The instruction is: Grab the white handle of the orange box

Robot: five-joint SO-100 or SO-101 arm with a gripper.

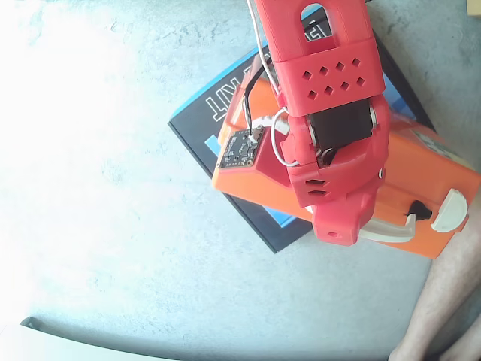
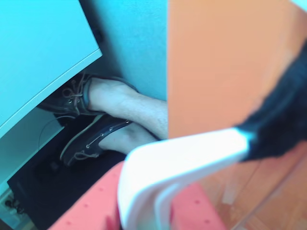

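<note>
The orange box (image 1: 421, 177) lies tilted on a black and blue carton (image 1: 218, 113) in the fixed view. Its curved white handle (image 1: 391, 232) sticks out from under my red gripper (image 1: 373, 228) and ends at a black mount (image 1: 411, 219). In the wrist view the white handle (image 2: 182, 163) arches close across the frame, right over my red lower jaw, with the orange box wall (image 2: 216, 67) behind it. My gripper (image 2: 158, 211) is at the handle. The other jaw is hidden, so the frames do not show whether it is closed.
A white rounded piece (image 1: 455, 210) sits at the box's right corner. A person's bare leg (image 1: 443, 301) is beside the table at the lower right. Legs and dark shoes (image 2: 91, 139) show below the table edge (image 2: 57, 81) in the wrist view.
</note>
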